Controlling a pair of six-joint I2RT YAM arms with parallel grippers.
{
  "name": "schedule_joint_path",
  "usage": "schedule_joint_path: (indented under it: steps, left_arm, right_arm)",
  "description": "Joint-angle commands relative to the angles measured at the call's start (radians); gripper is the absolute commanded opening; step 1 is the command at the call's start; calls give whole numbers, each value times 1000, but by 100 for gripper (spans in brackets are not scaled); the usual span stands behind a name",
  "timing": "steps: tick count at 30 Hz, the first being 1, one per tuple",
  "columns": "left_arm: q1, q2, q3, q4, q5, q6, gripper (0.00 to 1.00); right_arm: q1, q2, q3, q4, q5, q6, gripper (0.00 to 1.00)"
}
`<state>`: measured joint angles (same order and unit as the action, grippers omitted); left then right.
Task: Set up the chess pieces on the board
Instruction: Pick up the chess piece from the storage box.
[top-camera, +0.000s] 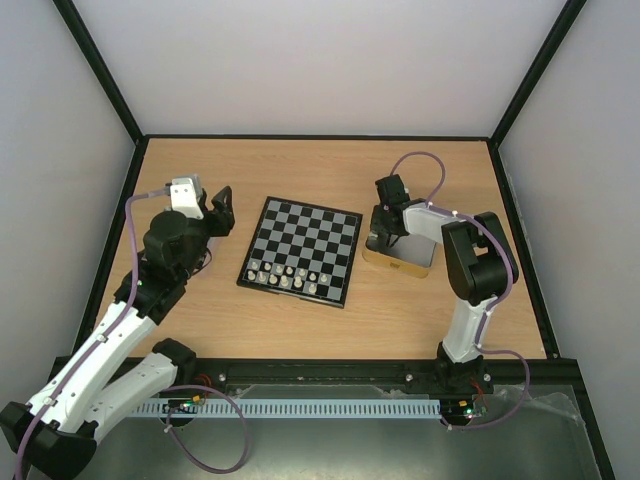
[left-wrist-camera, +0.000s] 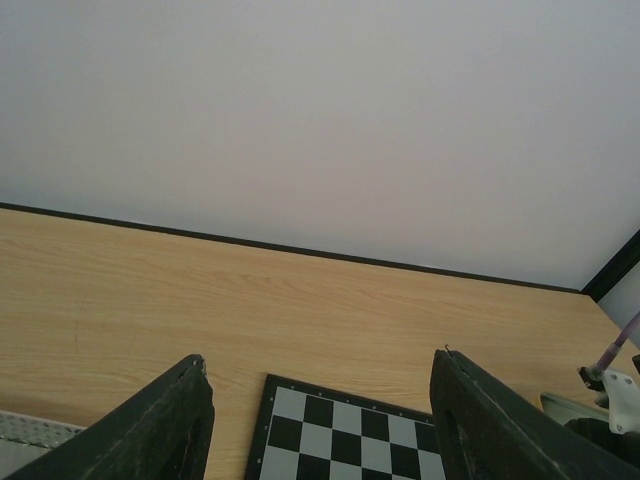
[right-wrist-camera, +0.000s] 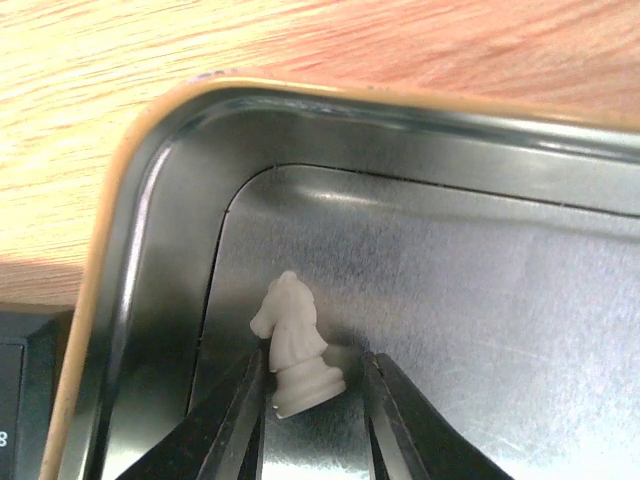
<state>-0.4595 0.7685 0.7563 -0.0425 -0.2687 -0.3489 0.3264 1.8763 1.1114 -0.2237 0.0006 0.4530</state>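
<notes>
Showed pale wood grain on the table (top-camera: 420, 310), smooth, with a soft satin sheen; gave off bright, streaky reflections from the tin (right-wrist-camera: 480, 300), dark polished metal inside, finely scratched, with a brass-coloured rim; looked matt and slightly chalky on the cream-white knight (right-wrist-camera: 295, 350), like moulded plastic; appeared smooth and faintly glossy on the board (top-camera: 310, 235); seemed matt black plastic, a little rough, on the fingers (left-wrist-camera: 165, 430) of the left gripper (left-wrist-camera: 320, 356); read as flat, matt white on the walls (top-camera: 320, 60).
</notes>
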Motion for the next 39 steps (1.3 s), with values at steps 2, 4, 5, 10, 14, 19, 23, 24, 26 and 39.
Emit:
schedule_joint_path:
  steps: [2,4,5,10,14,19,23,24,26,39]
  left_arm:
    - [7,4,-8,27,6,-5,61]
    - [7,4,-8,28,8,-5,61]
    - [7,4,-8,27,8,-5,61]
    - [7,5,-8,28,10,-5,61]
    - [7,6,-8,27,13,-7,61]
    - [7,11,-7,30,18,-9,61]
    - [7,12,-6,30,25,-10,62]
    - [7,14,-7,34,37,-9,63]
    - [7,22,0,40,114,9,66]
    - [-4,344,79,155,715,-280,73]
  right_arm:
    - [-6,8,7,18,56,-18,29]
    - [-5,19,15,19,64,-24,29]
    - [-6,24,17,23,66,-26,29]
    - [-5,48,24,34,79,-43,24]
    - [-6,42,18,36,82,-63,19]
    - [-6,28,13,47,93,-80,12]
    - [-6,-8,-8,61,104,-66,12]
    - [-6,-28,-21,68,105,-59,12]
    - [-5,-74,-56,88,103,-53,12]
    - [8,-450,-346,262,-108,-31,13]
